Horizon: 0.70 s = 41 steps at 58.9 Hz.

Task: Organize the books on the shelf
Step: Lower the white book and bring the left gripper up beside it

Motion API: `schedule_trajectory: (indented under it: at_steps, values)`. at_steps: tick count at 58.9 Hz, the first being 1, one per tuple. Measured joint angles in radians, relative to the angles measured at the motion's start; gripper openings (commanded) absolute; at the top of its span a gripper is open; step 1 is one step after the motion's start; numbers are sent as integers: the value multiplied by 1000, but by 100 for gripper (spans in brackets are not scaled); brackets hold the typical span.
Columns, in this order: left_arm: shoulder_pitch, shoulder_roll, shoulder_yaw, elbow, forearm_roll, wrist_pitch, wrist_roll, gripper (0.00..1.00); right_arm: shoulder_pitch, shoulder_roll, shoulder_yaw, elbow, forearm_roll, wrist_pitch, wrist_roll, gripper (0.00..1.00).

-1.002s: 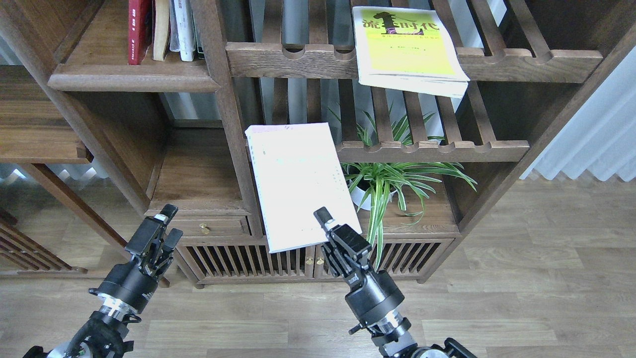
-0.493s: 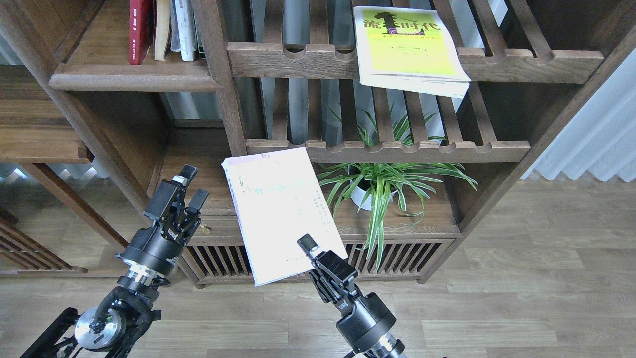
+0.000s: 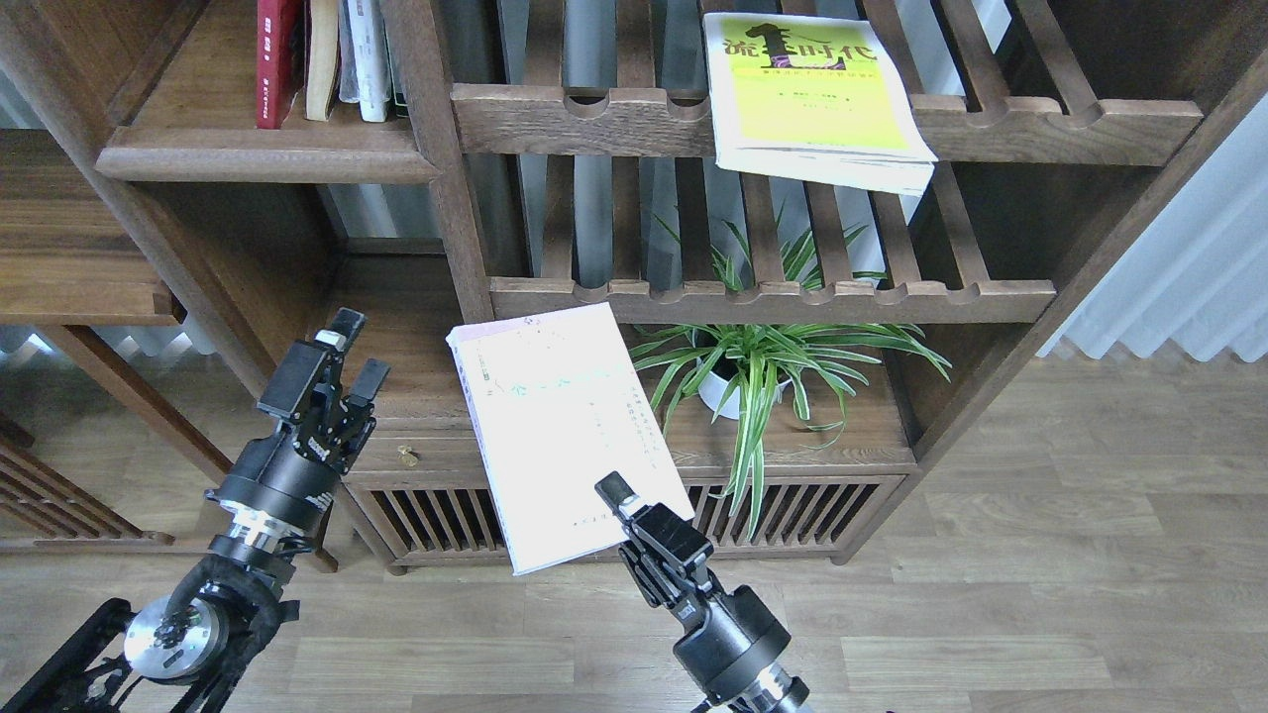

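Solid dark-brown wooden shelf [image 3: 267,158] upper left, dark red book [image 3: 277,61] upright on it. Yellow-green paperback [image 3: 807,94] flat on slatted rack [image 3: 822,124]. Pale lavender-white paperback [image 3: 565,431] aloft, lower corner clamped in right gripper [image 3: 624,505] jaws. Left gripper [image 3: 342,361] jaws parted, empty.

Upper left shelf [image 3: 267,149]: upright books [image 3: 327,59] stand on it.
Upper slatted rack [image 3: 991,124]: one book [image 3: 807,99] lies flat — overhanging its front rail.
Held book [image 3: 570,431]: between both grippers, left of the potted plant [image 3: 763,366], before the low cabinet [image 3: 466,515].
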Motion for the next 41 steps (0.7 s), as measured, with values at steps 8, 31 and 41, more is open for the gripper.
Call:
schedule_trajectory:
  at_steps: [8,31,41]
  values:
    - [5,79,14,24,15,0,15,92,2,0,5,-2,1,1,0,5]
    - [-64,429,163,-29,-179,0,65,89,1,0,1,-14,-3,1,0,5]
    - [-169,508,342,-65,-243,0,71,87,6,0,0,-25,-6,1,-1,5]
